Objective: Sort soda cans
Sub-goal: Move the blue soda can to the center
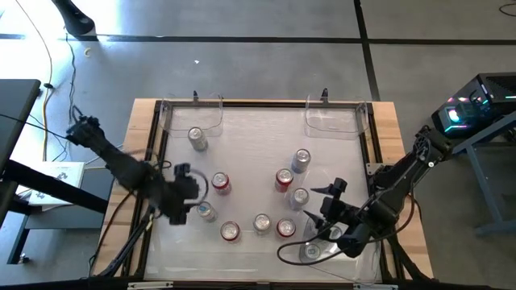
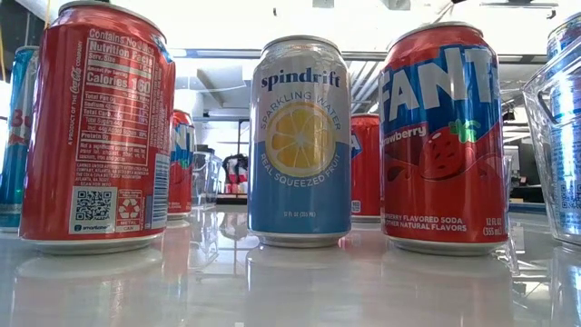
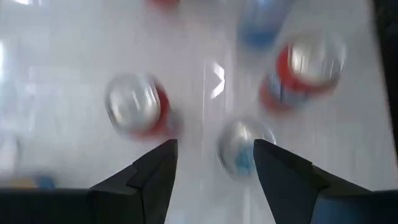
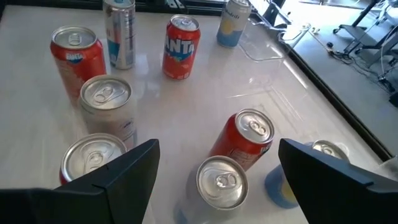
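White surface (image 1: 250,153) framed in wood, with soda cans scattered mostly over the half away from the two clear bins (image 1: 193,113) at the far edge. Using the red can (image 1: 220,184) near the left arm as the landmark: the left pincer (image 1: 184,196) sits just to its left and a bit nearer the front edge, fingers parted and nothing between them. A blue-and-silver can (image 1: 206,212) stands right beside that pincer, just in front of the landmark can; in the left wrist view it shows blurred just beyond the finger gap (image 3: 241,148), not gripped. A grey can (image 1: 197,138) stands alone well behind the landmark, close to the left bin. Off to the landmark's right, the rest cluster: red ones (image 1: 283,179), silver ones (image 1: 301,160). The right pincer (image 1: 330,211) hovers on the far right of that cluster, spread wide and empty, with a silver-topped can (image 4: 221,182) right in front of its gap.
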